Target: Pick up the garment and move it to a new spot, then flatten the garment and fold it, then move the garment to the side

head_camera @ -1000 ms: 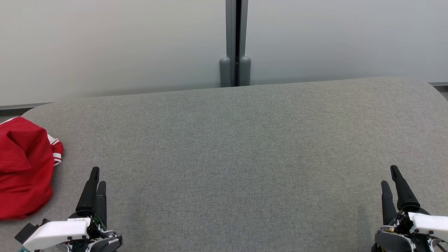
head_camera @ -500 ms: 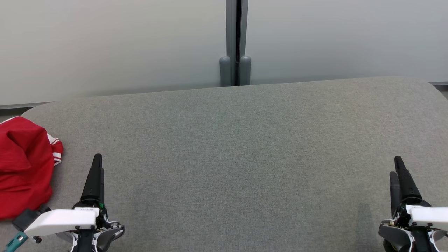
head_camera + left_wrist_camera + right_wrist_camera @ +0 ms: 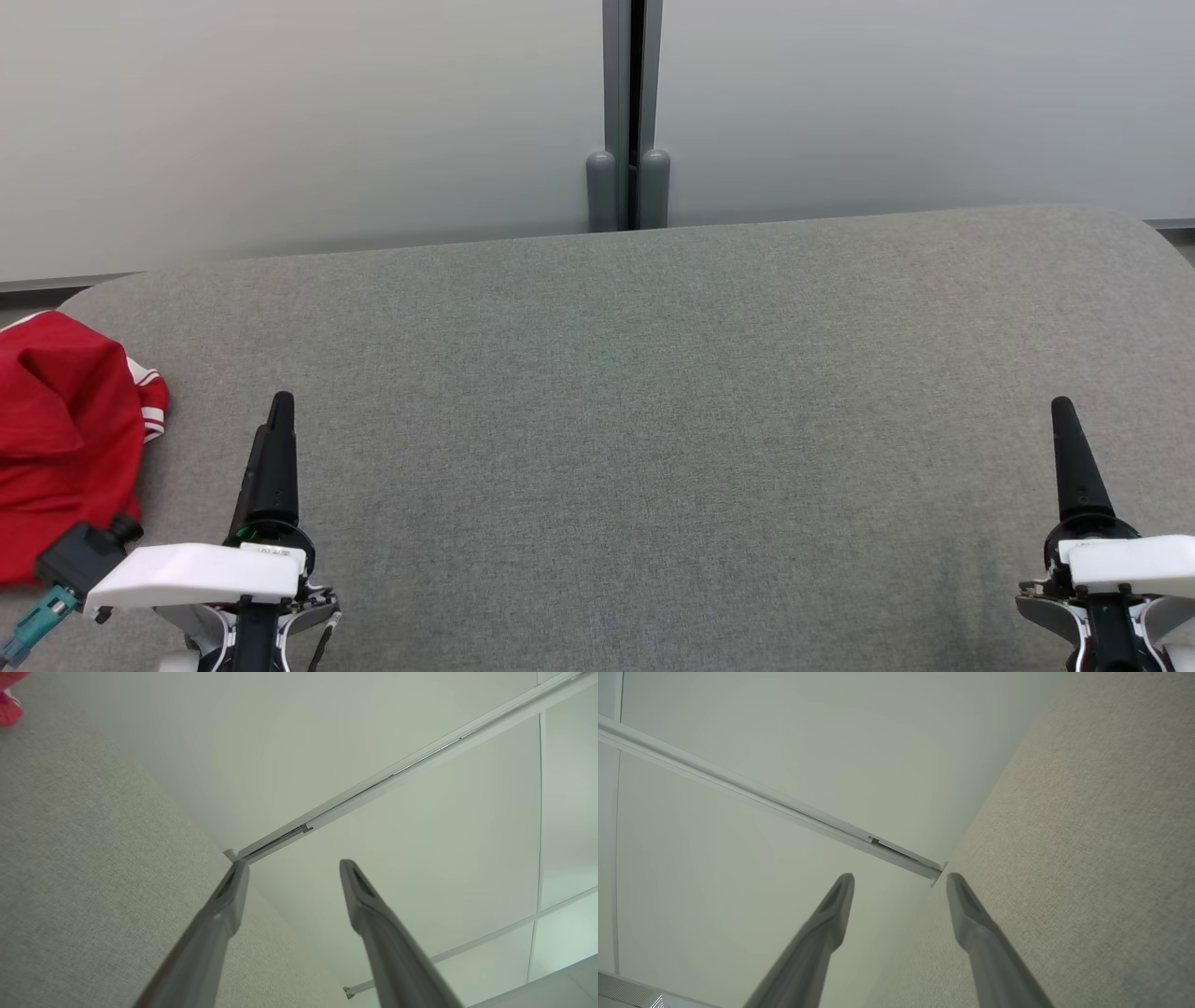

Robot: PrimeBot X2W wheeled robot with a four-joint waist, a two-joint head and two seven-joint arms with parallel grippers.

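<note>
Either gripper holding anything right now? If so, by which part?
Nothing is held. The left gripper and the right gripper both stand open and empty; the red garment lies on the gray table.

The left gripper and right gripper each carry long tapering black fingers on a round dark collar under a white wedge-shaped cover with small dark screws, and at the left cover's nine o'clock juts a black plug with what may be a teal connector.
</note>
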